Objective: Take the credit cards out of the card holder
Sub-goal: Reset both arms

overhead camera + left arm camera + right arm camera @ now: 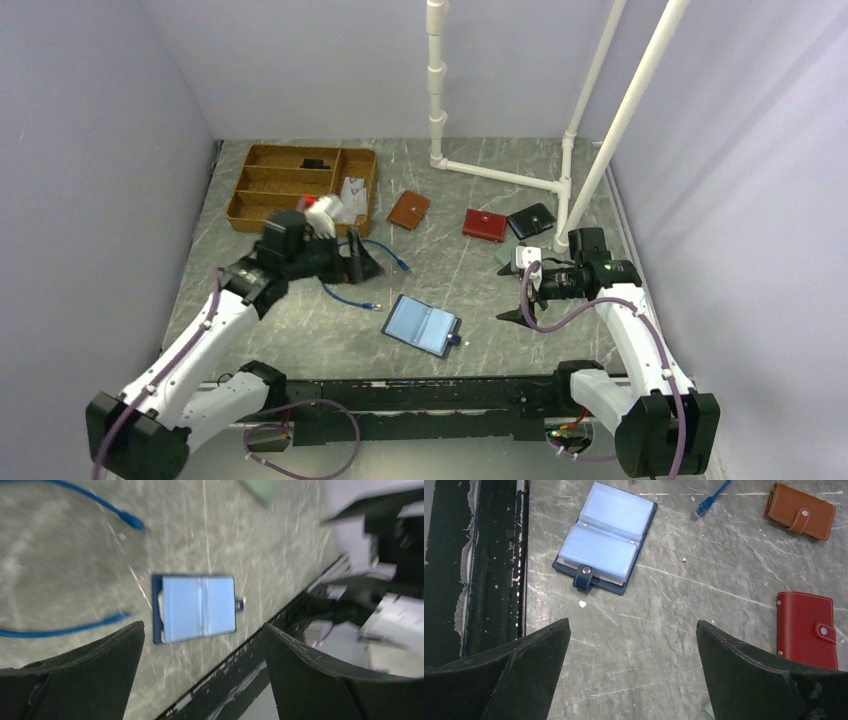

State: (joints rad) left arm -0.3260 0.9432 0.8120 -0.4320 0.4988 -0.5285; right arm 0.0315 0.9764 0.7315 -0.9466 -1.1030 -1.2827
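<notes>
Looking down on a small navy blue leather card holder (422, 326), flat and open on the grey stone bench (470, 290), shiny light blue inside facing up, snap tab poking out of one side. Sits near the front edge, between the two arms, touching neither set of fingers. Left fingers (90, 675) spread wide, gripping nothing, near a thin blue cable (65, 627), with the holder showing in the gap between them, further off. Right fingers (744, 670) spread wide too, gripping nothing, well apart from the holder, nearer a red leather wallet (806, 630). Showing a few pale flat credit cards (352, 190) and one dark card (318, 163) in a brown woven tray (245, 213) at the back left. Marks on the pale cards too small to read. Cannot tell about cards inside the holder's sleeves.
</notes>
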